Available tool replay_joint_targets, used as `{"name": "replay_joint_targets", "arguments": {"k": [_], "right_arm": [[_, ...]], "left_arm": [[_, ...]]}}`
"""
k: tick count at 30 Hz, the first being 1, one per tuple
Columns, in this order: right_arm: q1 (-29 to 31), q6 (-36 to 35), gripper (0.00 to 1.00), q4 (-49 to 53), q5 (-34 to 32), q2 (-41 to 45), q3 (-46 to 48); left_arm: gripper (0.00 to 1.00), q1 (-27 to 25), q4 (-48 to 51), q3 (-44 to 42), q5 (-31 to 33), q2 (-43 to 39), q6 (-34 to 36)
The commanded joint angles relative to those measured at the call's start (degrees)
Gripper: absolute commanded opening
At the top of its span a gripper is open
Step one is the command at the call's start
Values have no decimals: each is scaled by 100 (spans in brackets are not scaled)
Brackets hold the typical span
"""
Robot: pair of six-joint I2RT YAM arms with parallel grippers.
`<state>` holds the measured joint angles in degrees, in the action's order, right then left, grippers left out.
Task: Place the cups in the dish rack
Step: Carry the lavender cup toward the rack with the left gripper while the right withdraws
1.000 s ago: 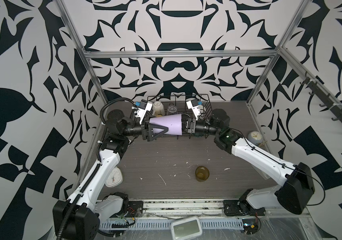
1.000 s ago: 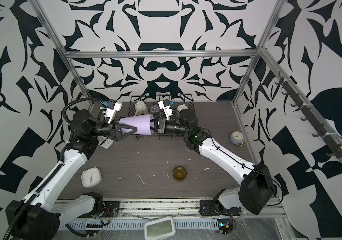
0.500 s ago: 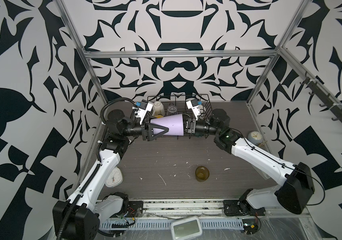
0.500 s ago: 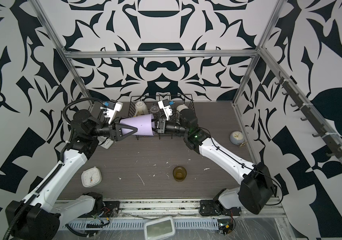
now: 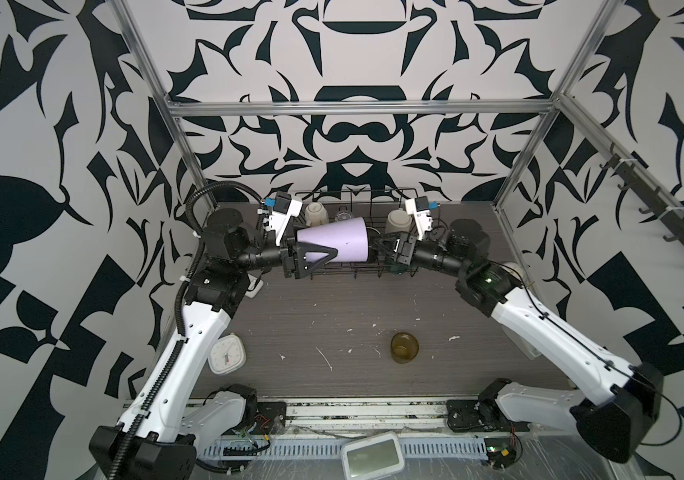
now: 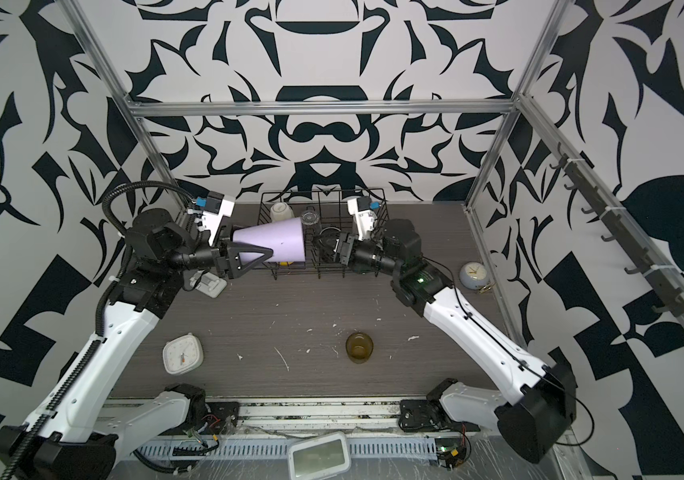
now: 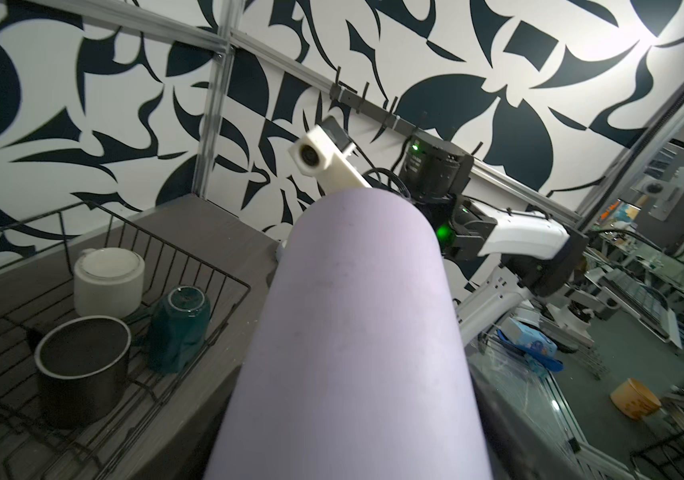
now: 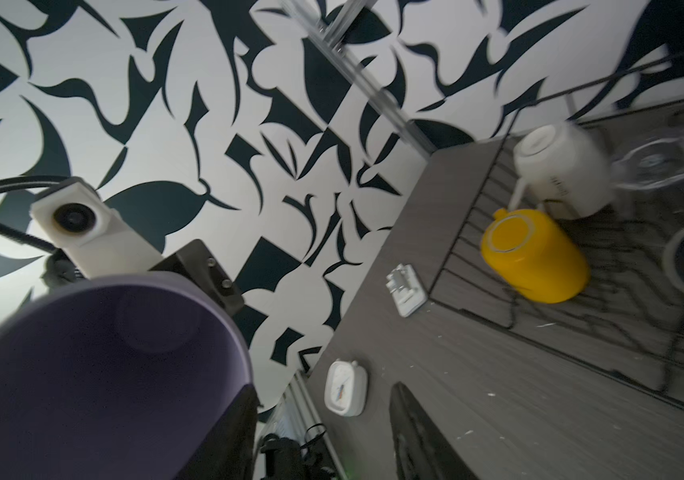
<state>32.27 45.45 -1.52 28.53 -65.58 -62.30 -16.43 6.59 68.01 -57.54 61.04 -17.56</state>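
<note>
Now my left end effector (image 5: 323, 249) alone clamps the lilac tumbler (image 5: 348, 237), holding it sideways high above the dish rack (image 5: 357, 270). My right end effector (image 5: 390, 249) stands spread, clear of the rim. That smooth taper could slip and hit the yellow mug (image 8: 535, 257) beneath.

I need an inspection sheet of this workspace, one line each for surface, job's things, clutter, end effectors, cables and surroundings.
Surface: dark wood-grain table, white flecks.
Job's things: rack at the far edge holds white mugs, yellow mug, black mug, teal mug, clear glass; tumbler held sideways over it; amber glass on the table.
Clutter: square clock, round clock, white clip.
End effectors: left end effector shut on the tumbler's base; right end effector open, facing its mouth.
Cables: black conduit on left arm; thin cable on right arm.
Surroundings: patterned walls, metal frame, hook rail.
</note>
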Motion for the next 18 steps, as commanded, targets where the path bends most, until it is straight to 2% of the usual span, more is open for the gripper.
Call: {"name": "replay_joint_targets", "arguments": {"k": [1, 5, 11, 18], "right_arm": [[-14, -775, 62, 1246, -1157, 620, 81], [-24, -1070, 80, 1912, -2059, 1384, 368], [-20, -1200, 98, 2501, -2925, 2273, 722], [-21, -1258, 99, 2938, -3222, 2660, 904]], "left_arm": [[0, -13, 1354, 550, 998, 201, 766], [0, -18, 2292, 1213, 2083, 692, 824], [0, -35, 3309, 2115, 2919, 1678, 671], [0, -388, 4214, 3035, 4286, 2668, 696]]}}
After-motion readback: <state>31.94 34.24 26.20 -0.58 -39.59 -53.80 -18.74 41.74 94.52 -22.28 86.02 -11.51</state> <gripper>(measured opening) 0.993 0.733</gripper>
